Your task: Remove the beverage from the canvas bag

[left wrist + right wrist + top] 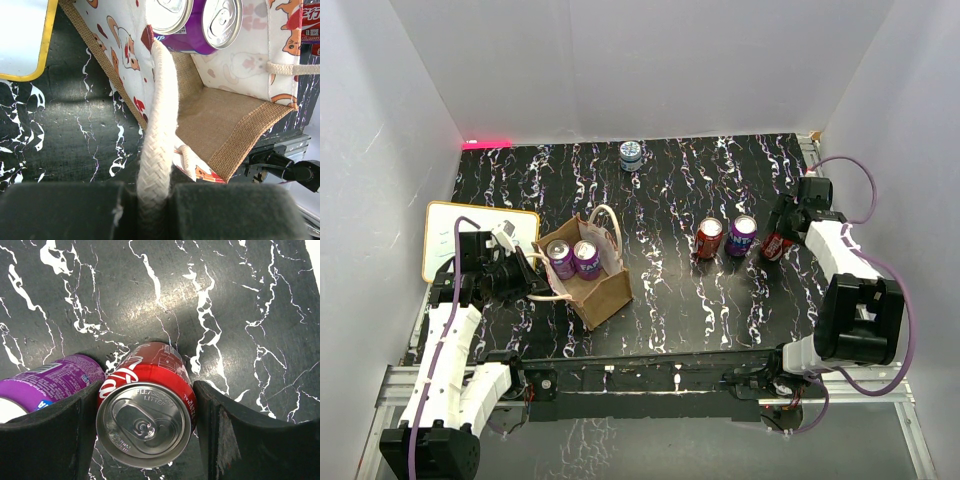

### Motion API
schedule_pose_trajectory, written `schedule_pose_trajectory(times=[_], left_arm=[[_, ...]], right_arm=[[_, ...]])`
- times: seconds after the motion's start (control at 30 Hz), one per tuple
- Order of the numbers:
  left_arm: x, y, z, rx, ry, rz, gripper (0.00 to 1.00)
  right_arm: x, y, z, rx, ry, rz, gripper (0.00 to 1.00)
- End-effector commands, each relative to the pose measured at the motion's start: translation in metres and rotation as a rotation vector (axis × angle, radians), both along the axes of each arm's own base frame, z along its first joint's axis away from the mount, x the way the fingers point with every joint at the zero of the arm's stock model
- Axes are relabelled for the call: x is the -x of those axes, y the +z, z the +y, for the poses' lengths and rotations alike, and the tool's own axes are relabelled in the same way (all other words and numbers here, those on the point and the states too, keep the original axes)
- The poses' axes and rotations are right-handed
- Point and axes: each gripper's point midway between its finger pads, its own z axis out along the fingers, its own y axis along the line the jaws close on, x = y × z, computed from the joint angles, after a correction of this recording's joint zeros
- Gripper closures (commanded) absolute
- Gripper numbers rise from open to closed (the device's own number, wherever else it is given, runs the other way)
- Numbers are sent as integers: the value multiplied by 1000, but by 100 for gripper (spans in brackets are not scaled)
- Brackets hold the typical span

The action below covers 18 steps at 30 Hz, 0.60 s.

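On the marbled table (670,310), right tool (146,407) clamps red can (150,367), well clear of canvas bag (607,296)

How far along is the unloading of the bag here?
Partly done. A red can and a purple can stand on the table, outside the bag. In hand: the right fingers clasp a second red can beside those, and the left fingers pinch the bag's rope handle. Left: two purple cans sit inside the bag.

Tan canvas bag (605,295) upright, open; two purple cans (561,258) upright inside. Right of bag: red can (708,238), purple can (741,236), second red can (777,245).
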Motion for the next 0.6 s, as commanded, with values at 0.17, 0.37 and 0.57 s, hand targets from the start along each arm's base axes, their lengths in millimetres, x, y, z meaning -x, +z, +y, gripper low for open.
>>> schedule_pose_trajectory(times=[0.17,0.37,0.57], left_arm=[[2,1,0,8,-3,-3,100],[2,1,0,8,-3,-3,100],[2,0,0,9,-3,3,100]], right_arm=[[-26,20,8,19,44,-133,78],[-23,16,7,28,36,-106,53],[-21,38,4,48,22,-120,24]])
